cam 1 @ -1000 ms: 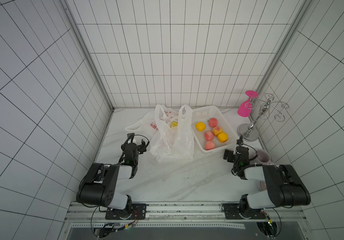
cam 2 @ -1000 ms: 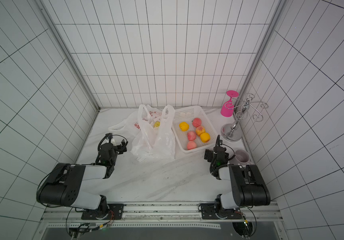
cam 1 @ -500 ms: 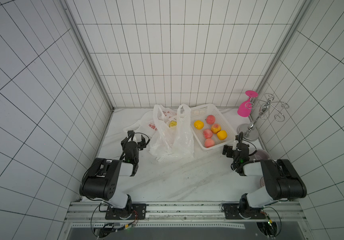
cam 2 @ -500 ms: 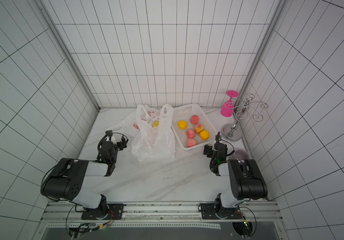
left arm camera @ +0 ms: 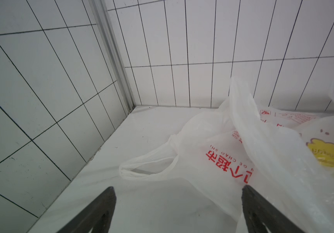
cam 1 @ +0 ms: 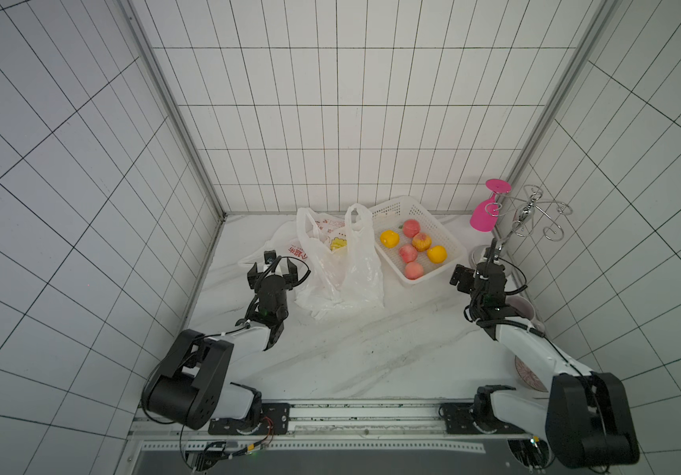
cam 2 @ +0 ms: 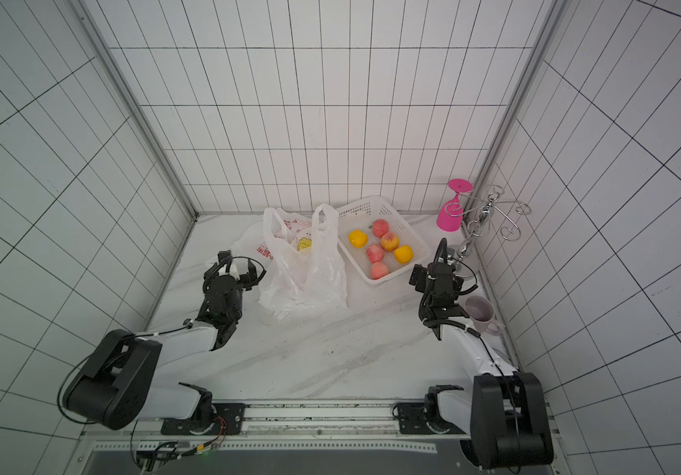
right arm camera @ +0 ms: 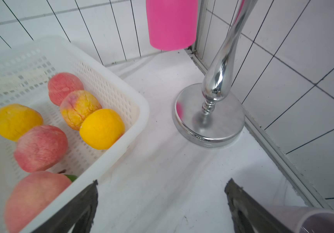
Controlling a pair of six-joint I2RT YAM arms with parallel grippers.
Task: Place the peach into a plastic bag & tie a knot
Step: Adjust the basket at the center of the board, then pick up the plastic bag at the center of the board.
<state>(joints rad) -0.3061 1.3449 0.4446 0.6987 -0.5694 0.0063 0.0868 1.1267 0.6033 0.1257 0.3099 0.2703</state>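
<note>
Several peaches, pink [cam 1: 408,253] and yellow [cam 1: 389,238], lie in a white perforated basket [cam 1: 433,277] at the back. The right wrist view shows a pink peach [right arm camera: 41,148] close by, inside the basket's wall [right arm camera: 134,125]. A clear plastic bag [cam 1: 343,263] stands upright left of the basket, handles up. My left gripper [cam 1: 273,269] [left arm camera: 177,188] is open just left of that bag, over a flat red-printed bag [left arm camera: 212,145]. My right gripper [cam 1: 476,275] [right arm camera: 161,181] is open and empty over bare table, just right of the basket's near corner.
A chrome rack [cam 1: 532,214] with a pink goblet [cam 1: 485,216] hung upside down stands in the back right corner; its base [right arm camera: 208,121] is ahead of the right gripper. A lilac mug [cam 2: 479,314] and a plate [cam 1: 530,376] lie beside the right arm. Tiled walls close three sides.
Both arms have risen: the left gripper came up beside the bags, the right gripper up to the basket's near corner. Both stayed open.
</note>
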